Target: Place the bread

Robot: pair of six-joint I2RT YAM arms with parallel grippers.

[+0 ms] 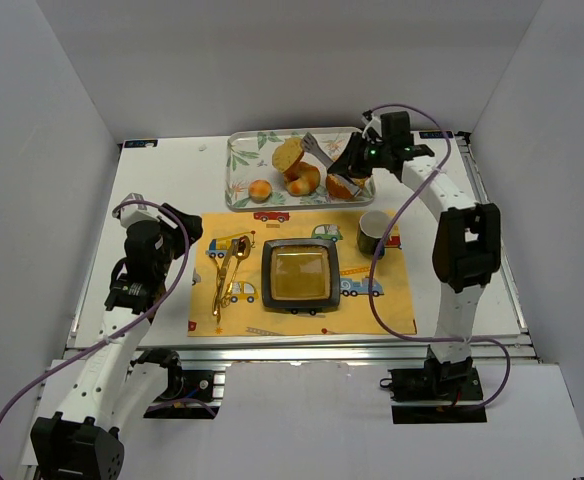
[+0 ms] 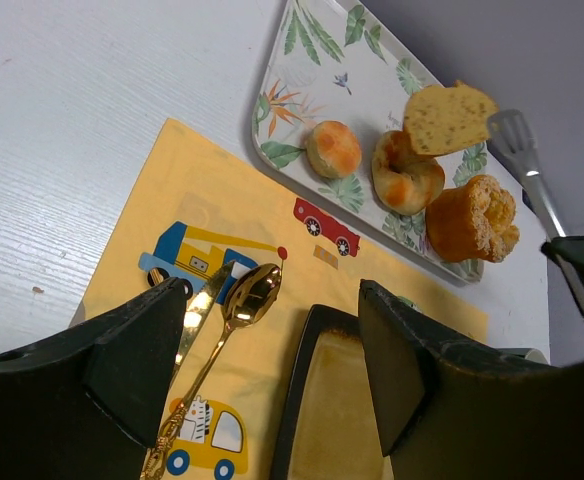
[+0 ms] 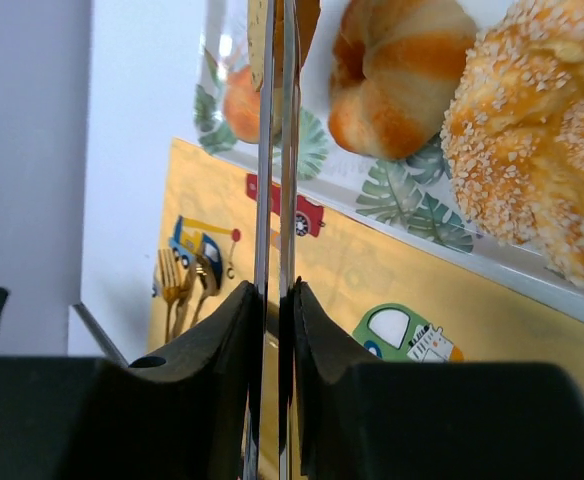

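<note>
Clamping tongs (image 3: 275, 120) tightly between its fingers, the right gripper (image 3: 272, 295) reaches over the tray (image 2: 312, 70).
The bread (image 2: 447, 117) is right at the tong tip, though contact is unclear; the left gripper (image 2: 270, 300) hangs wide over the placemat (image 2: 202, 190).

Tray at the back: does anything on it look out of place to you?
Yes: the bread slice is tipped up over a twisted roll instead of lying flat on the tray. The right claw pinches metal tongs whose tip is right by the slice; contact is unclear.
</note>
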